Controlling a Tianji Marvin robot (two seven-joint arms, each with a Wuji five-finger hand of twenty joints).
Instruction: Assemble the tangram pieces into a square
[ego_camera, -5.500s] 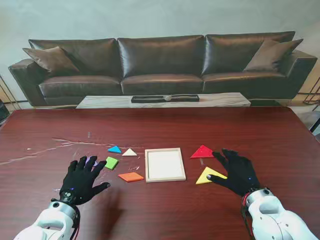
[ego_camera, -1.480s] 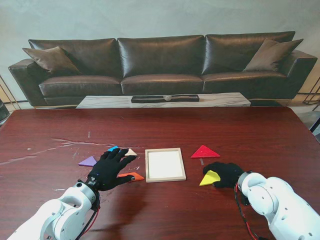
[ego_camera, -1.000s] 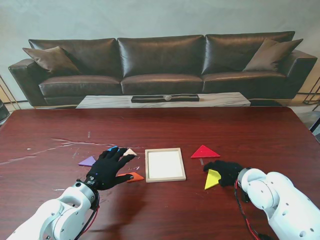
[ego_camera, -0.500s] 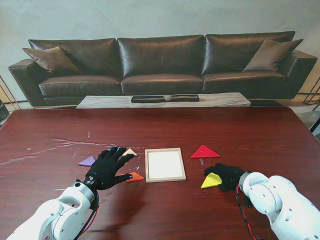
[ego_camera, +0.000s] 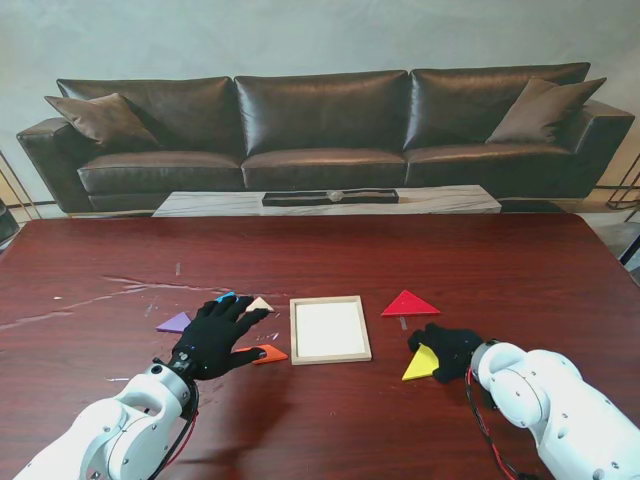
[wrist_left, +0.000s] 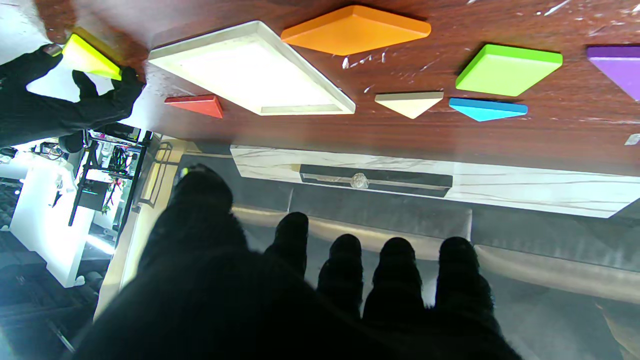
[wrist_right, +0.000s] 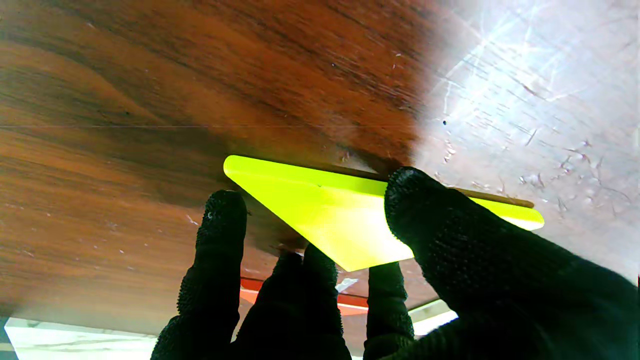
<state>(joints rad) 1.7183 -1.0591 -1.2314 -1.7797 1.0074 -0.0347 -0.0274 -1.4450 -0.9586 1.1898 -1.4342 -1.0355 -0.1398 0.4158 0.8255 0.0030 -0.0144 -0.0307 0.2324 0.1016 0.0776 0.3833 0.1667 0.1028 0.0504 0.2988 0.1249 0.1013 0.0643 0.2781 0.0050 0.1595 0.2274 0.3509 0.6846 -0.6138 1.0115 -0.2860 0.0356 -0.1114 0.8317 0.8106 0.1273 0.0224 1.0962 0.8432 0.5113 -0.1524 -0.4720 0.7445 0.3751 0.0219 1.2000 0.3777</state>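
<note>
Two black-gloved hands worked beside the white tray on the tabletop. Right hand pinched the yellow triangle between thumb and fingers, tilted up to the tray's right. Left hand hovered, fingers spread, over the green square, holding nothing.

Bright, sharp; wrist-view window glare

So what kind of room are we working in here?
Most likely a living room or lounge mock-up: a dark leather sofa with cushions, a marble-topped coffee table, and the wooden table we work on.
</note>
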